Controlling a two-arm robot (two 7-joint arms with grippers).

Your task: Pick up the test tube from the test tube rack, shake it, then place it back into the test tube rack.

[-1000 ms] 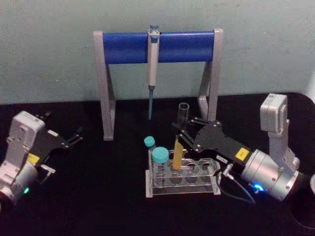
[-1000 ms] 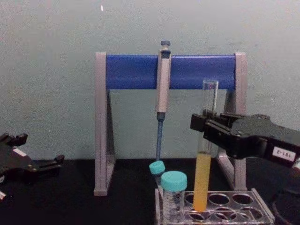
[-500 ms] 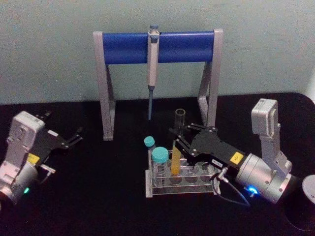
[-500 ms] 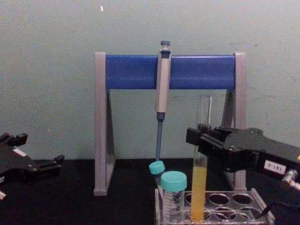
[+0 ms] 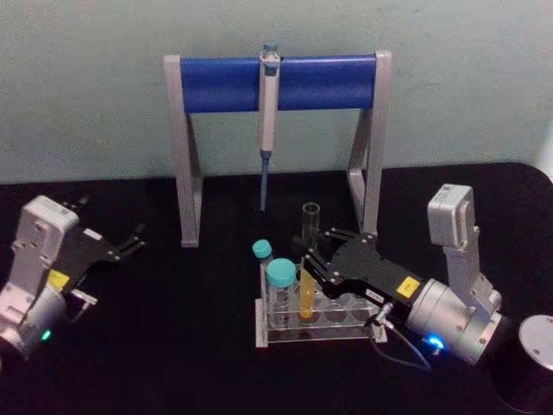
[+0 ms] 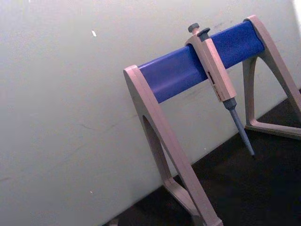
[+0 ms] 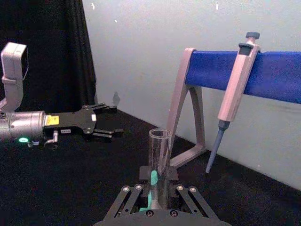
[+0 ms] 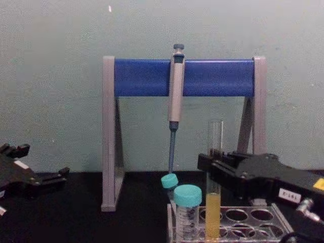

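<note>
The test tube (image 5: pixel 308 251) is a tall clear glass tube with yellow-orange liquid in its lower part. It stands upright with its bottom down in a hole of the clear test tube rack (image 5: pixel 321 333). My right gripper (image 5: pixel 313 256) is shut on the tube at mid-height, just above the rack. From the chest, the test tube (image 8: pixel 214 172) rises out of the rack (image 8: pixel 248 226) with the right gripper (image 8: pixel 214 163) clamped around it. The right wrist view looks along the tube (image 7: pixel 160 162) held between my gripper (image 7: pixel 157 190). My left gripper (image 5: pixel 130 242) is parked open at the far left.
Two teal-capped tubes (image 5: pixel 279 275) stand in the rack's left end, close beside the glass tube. A grey-and-blue pipette stand (image 5: pixel 276 82) holding a pipette (image 5: pixel 268 112) is behind the rack. A metal cylinder (image 5: pixel 531 363) sits at the near right.
My right gripper has moved down and slightly to the left with the test tube, and the tube's bottom has sunk into the rack. The left arm has not moved.
</note>
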